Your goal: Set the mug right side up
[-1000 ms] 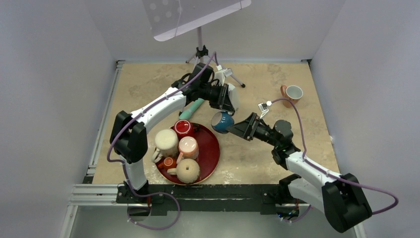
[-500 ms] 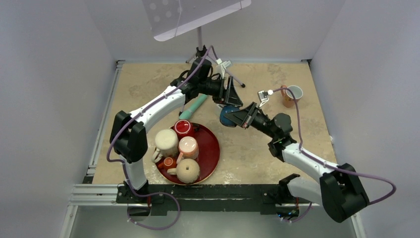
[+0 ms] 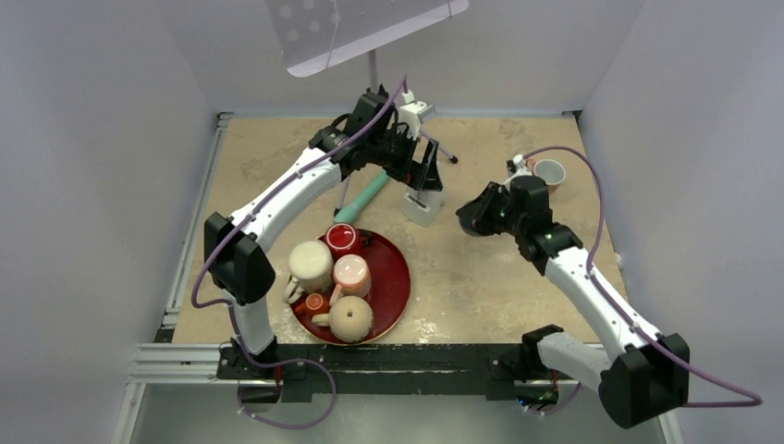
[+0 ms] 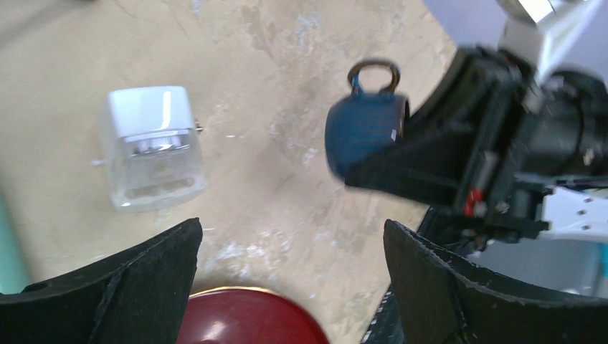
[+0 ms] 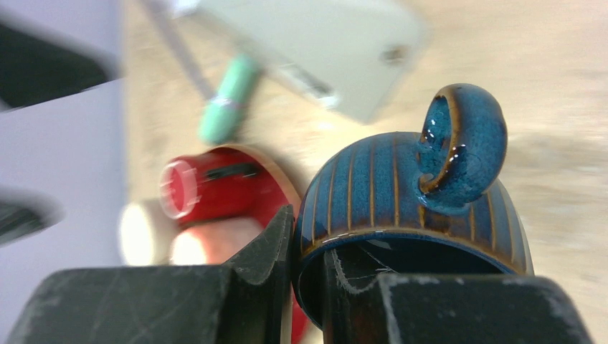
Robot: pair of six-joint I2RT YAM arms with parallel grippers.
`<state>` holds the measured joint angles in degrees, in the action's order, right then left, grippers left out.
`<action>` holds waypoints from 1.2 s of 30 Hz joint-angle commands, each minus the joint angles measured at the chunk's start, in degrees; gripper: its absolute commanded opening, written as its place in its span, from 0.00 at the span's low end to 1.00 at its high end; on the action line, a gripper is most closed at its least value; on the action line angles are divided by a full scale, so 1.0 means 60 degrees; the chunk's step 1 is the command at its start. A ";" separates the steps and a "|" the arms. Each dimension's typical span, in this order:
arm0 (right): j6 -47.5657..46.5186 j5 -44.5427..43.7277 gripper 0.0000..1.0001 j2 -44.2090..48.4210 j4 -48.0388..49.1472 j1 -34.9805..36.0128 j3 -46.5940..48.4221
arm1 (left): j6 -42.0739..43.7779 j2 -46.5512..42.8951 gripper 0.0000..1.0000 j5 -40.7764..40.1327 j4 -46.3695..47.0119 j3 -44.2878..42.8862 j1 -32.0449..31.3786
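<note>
The mug (image 4: 362, 129) is dark blue with thin ribs and a loop handle (image 5: 459, 147). My right gripper (image 5: 308, 236) is shut on its rim, one finger inside the mouth and one outside on the wall. The mug hangs off the table on its side, mouth toward that gripper. In the top view the right gripper (image 3: 473, 217) sits right of centre and covers most of the mug. My left gripper (image 4: 290, 236) is open wide with nothing between its fingers. It hovers behind and to the left of the mug, as the left gripper (image 3: 427, 171) shows from above.
A white and clear block (image 3: 422, 208) stands under the left gripper, next to a teal cylinder (image 3: 362, 199). A red tray (image 3: 396, 277) at front centre holds several cups. An orange and white cup (image 3: 549, 172) stands at the back right. A tripod stand (image 3: 374, 92) is at the rear.
The left gripper opened, let go of the mug and pulled back toward the rear. The right gripper shut on the mug's rim and carried it to the right.
</note>
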<state>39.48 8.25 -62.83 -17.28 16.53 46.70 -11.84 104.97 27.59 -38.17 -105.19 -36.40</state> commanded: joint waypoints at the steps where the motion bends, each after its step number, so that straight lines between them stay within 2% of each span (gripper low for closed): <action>1: -0.2014 -0.1829 0.00 -0.1728 -0.0792 -0.0582 0.1977 | 0.2205 -0.0795 1.00 -0.0496 -0.1359 -0.0037 -0.0004; 5: -0.3136 -0.3087 0.00 -0.4703 -0.2084 -0.0751 0.4440 | 0.4110 -0.1131 1.00 0.0194 -0.2746 0.0244 -0.0075; 9: -0.3719 -0.3680 0.00 -0.5942 -0.2394 -0.0938 0.5656 | 0.6626 -0.1308 1.00 0.1233 -0.5068 0.0235 -0.0136; 12: -0.3936 -0.3325 0.00 -0.6619 -0.2416 -0.1207 0.6296 | 0.8149 -0.1558 0.94 0.0755 -0.6069 0.0623 -0.0298; 16: -0.4240 -0.2254 0.00 -0.7450 -0.2092 -0.1586 0.6712 | 0.9248 -0.2061 0.88 -0.0421 -0.5956 0.1851 -0.0609; 19: -0.4363 -0.2017 0.00 -0.8243 -0.2200 -0.1793 0.7124 | 0.9427 -0.2205 0.87 -0.1134 -0.5681 0.2524 -0.0801; 23: -0.4529 -0.1733 0.00 -0.8925 -0.2203 -0.2010 0.7536 | 0.9157 -0.2185 0.87 -0.1674 -0.4927 0.2856 -0.0811; 29: -0.4810 -0.1473 0.00 -0.9398 -0.2263 -0.2054 0.8169 | 1.0101 -0.1587 0.88 -0.2442 -0.4764 0.2928 -0.0638; 34: -0.4973 -0.1397 0.40 -0.9431 -0.2583 -0.2054 0.8602 | 1.0027 -0.1073 0.92 -0.2628 -0.4599 0.2774 -0.0324; 36: -0.5011 -0.1403 0.50 -0.9222 -0.2705 -0.2067 0.8745 | 1.0064 -0.0937 0.93 -0.2830 -0.4398 0.2865 -0.0294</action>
<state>11.29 -1.28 -120.70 -32.67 4.12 94.89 46.59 98.17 13.28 -67.44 -87.46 -39.11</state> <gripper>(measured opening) 0.417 0.921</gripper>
